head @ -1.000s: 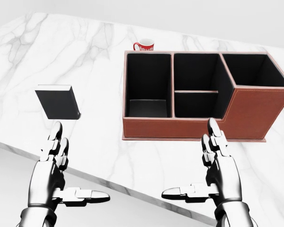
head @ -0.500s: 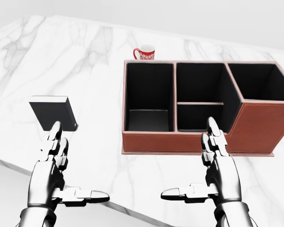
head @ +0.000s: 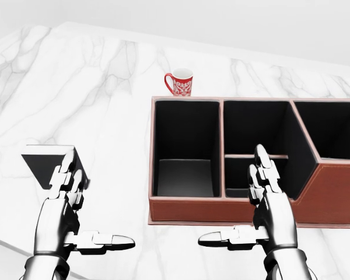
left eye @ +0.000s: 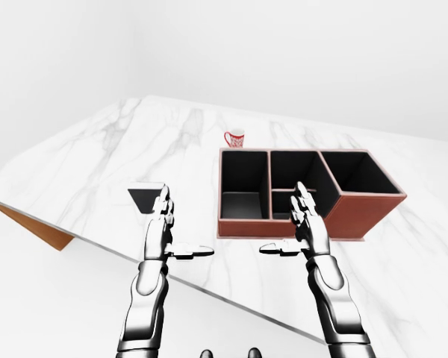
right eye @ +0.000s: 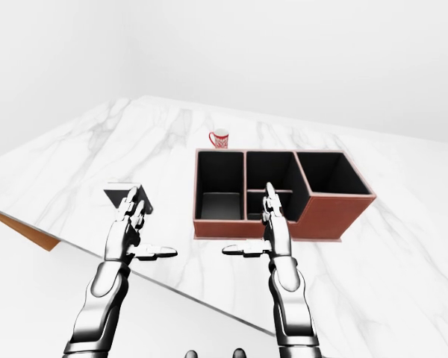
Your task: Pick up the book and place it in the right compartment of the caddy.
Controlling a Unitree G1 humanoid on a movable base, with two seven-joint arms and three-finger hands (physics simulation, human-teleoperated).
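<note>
Both arms reach out from the bottom of the head view, forearms rising side by side. The left hand (head: 64,204) is wide open, fingers straight and pointing away from the robot, thumb stuck out to the right; its fingertips overlap the near edge of the book (head: 44,163), but whether they touch it cannot be told. The right hand (head: 268,204) mirrors it, spread wide and holding nothing, thumb pointing left, fingers raised before the near wall of the caddy (head: 233,211).

On the marble counter (head: 105,105) lie one black book at the left, one brown caddy with black compartments at the right, and one red mug (head: 181,83) just beyond the caddy's far left corner.
</note>
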